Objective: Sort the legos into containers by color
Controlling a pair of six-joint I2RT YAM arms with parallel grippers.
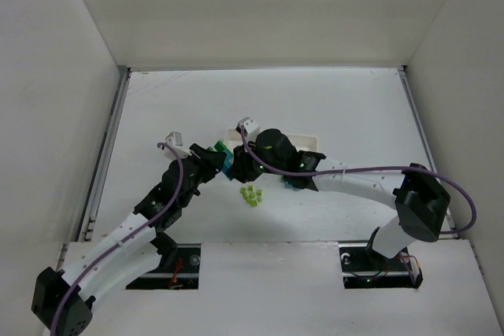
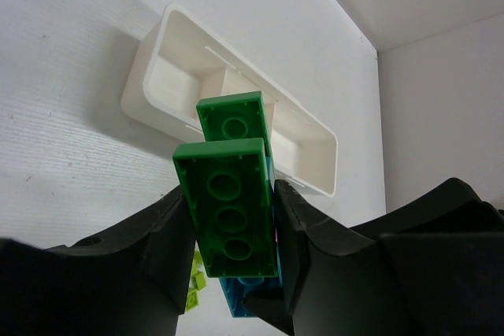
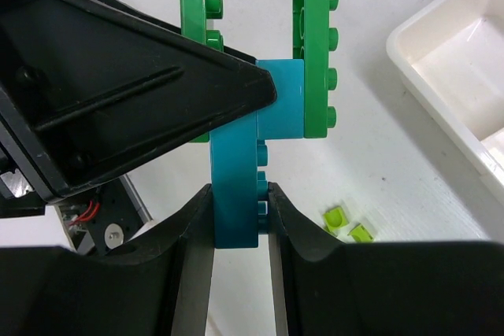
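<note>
**Both grippers closed on one joined brick cluster above the table centre**

1. The flat white table (image 1: pixel 354 108) carries all items. In the overhead view, both arms meet near its centre.

2. The left gripper (image 2: pixel 232 218) reaches in from 7 o'clock. Its jaws are part-way closed, and the inner faces press against both long sides of a dark green plastic brick (image 2: pixel 224 210). The hollow underside of this brick faces the left wrist camera.

3. The right gripper (image 3: pixel 239 202) reaches in from 3 o'clock. Its jaws are narrow and clamp the lower end of a cyan-blue plastic brick (image 3: pixel 236 194) on both flat sides.

4. The long, shallow white plastic tray (image 2: pixel 146 76) with thin dividers lies flat on the table. In the overhead view it is at 3 o'clock from the gripper meeting point, near it, and the right arm partly hides it. In the left wrist view it lies beyond the fingertips, at 12 o'clock.

5. The two held bricks belong to one joined cluster, which is clear of the table:
   - The cyan-blue brick runs from the right gripper jaws up to the green bricks.
   - A second dark green plastic brick (image 2: pixel 234 120) stands just behind the held green one, farther from the left gripper. No jaw touches it.
   - In the right wrist view, the two green bricks sit at 11 o'clock and 1 o'clock above the right gripper. One black finger of the left gripper crosses in front of the 11 o'clock brick.

6. A small group of pale yellow-green plastic bricks (image 1: pixel 252 194) lies loose on the table. It is at 5 o'clock from the cluster, apart from both grippers and outside the tray.
</note>
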